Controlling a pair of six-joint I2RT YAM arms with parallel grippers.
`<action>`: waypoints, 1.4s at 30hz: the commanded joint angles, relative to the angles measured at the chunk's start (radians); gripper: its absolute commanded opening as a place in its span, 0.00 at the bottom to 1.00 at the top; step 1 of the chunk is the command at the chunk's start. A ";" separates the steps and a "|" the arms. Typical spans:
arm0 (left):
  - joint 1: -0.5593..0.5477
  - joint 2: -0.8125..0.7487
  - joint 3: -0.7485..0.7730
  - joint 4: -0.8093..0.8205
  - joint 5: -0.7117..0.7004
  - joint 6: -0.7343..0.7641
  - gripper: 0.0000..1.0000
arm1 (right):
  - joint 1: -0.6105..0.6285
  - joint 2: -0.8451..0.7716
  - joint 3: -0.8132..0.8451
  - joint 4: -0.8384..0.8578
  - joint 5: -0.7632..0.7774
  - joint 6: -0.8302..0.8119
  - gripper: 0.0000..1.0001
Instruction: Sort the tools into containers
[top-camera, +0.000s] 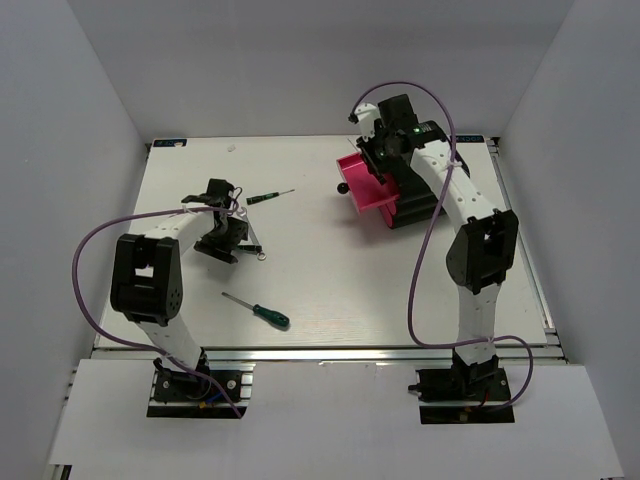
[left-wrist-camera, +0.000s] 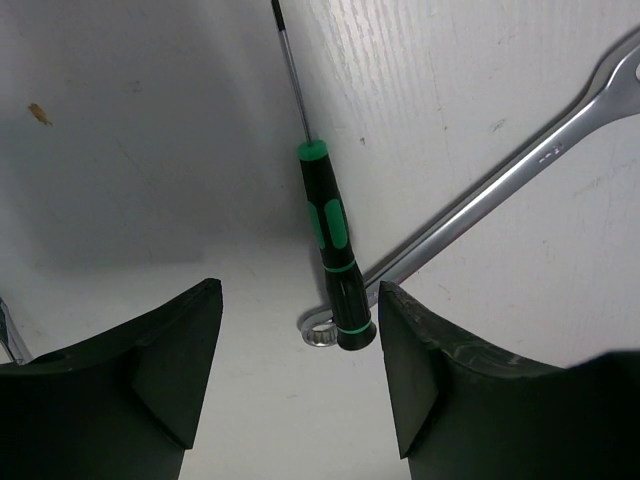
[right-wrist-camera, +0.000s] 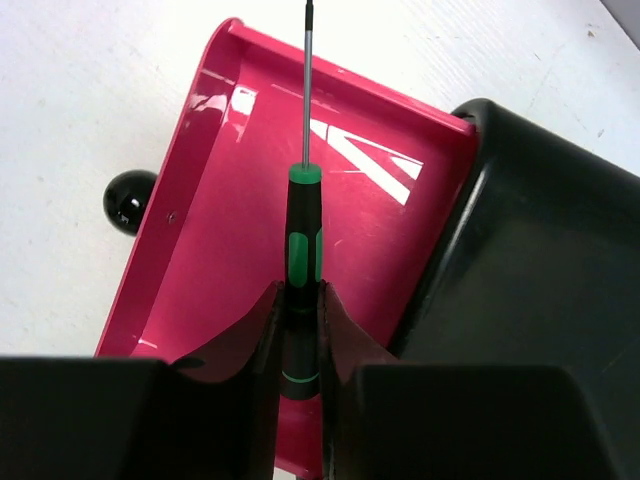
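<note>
left end effector (left-wrist-camera: 297, 330): jaws wide, low over black-and-green precision screwdriver (left-wrist-camera: 330, 235) lying on white worktop (left-wrist-camera: 150, 150), butt overlapping ring end of slim silver wrench (left-wrist-camera: 500, 190) | right end effector (right-wrist-camera: 297, 300): clamped on second black-and-green screwdriver (right-wrist-camera: 304, 235), above pulled-out pink-red drawer (right-wrist-camera: 200, 230) of black cabinet (right-wrist-camera: 530, 260)

Glossy pink plastic drawer (right-wrist-camera: 220, 230); shiny metal wrench (left-wrist-camera: 480, 200); matt white table (left-wrist-camera: 150, 120).
</note>
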 joint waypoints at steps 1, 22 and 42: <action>0.013 -0.007 0.030 0.002 0.004 0.003 0.73 | 0.007 -0.017 -0.008 -0.036 -0.015 -0.065 0.00; 0.027 0.200 0.175 -0.033 0.044 -0.019 0.48 | 0.003 -0.332 -0.292 0.174 -0.142 -0.035 0.65; -0.051 -0.124 0.166 0.231 0.252 0.479 0.00 | -0.089 -0.406 -0.379 0.242 -0.207 0.071 0.66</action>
